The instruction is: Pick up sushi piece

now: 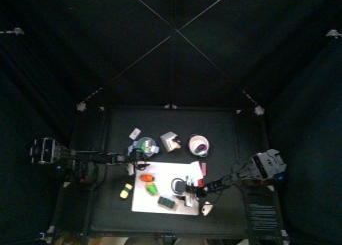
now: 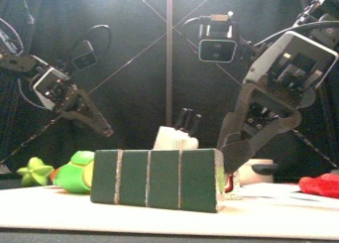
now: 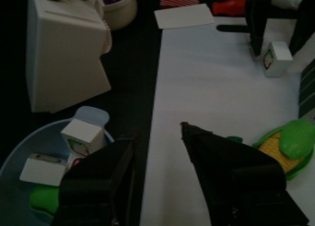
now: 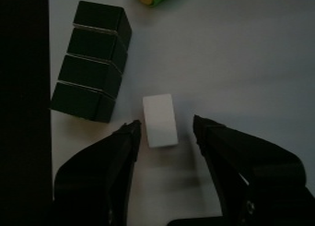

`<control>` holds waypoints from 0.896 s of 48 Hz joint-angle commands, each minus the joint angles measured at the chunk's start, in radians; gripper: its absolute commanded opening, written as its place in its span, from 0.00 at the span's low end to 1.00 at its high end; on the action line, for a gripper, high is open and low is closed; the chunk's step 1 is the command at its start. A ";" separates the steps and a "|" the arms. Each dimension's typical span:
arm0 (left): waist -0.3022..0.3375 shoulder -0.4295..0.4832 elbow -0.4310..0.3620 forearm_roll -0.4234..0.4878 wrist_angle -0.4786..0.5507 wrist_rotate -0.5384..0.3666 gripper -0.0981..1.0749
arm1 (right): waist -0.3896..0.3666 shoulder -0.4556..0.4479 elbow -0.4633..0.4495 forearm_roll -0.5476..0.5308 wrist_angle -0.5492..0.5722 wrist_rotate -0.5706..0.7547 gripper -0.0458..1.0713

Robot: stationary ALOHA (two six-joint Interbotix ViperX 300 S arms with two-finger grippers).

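The sushi piece point(image 4: 160, 121) is a small white block lying on the white mat point(image 4: 246, 54). My right gripper point(image 4: 163, 137) is open just over it, one jaw on each side, with its near end between the tips. The jaws are close to it but not closed on it. The left wrist view shows the same piece point(image 3: 281, 56) under the right gripper point(image 3: 274, 31). In the front view the right gripper point(image 2: 245, 153) hangs low at the right. My left gripper point(image 3: 160, 160) is open and empty above the mat's edge.
A row of dark green blocks point(image 4: 92, 71) lies right beside the sushi piece and stands large in the front view point(image 2: 157, 178). Green toys point(image 2: 77, 173) lie at the left, and a red item point(image 2: 318, 184) at the right. A white knife block point(image 3: 68, 54) and a blue bowl point(image 3: 31, 147) sit off the mat.
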 commanded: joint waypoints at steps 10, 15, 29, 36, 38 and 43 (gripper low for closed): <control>-0.008 -0.008 -0.021 0.002 -0.012 0.002 0.76 | -0.005 -0.020 -0.020 0.008 0.002 0.000 0.63; -0.008 -0.009 -0.023 0.002 -0.012 0.002 0.76 | -0.006 -0.031 -0.021 0.014 0.003 0.000 0.60; -0.008 -0.009 -0.021 -0.002 -0.012 0.002 0.76 | -0.006 -0.110 -0.021 0.014 0.064 0.000 0.60; -0.008 -0.009 -0.021 0.000 -0.012 0.003 0.76 | -0.006 -0.133 -0.020 0.014 0.094 0.000 0.60; -0.008 -0.008 -0.021 0.002 -0.012 0.003 0.76 | -0.006 -0.133 -0.020 0.014 0.097 0.000 0.60; -0.008 -0.008 -0.020 0.002 -0.012 0.003 0.76 | -0.006 -0.133 -0.020 0.014 0.103 0.000 0.60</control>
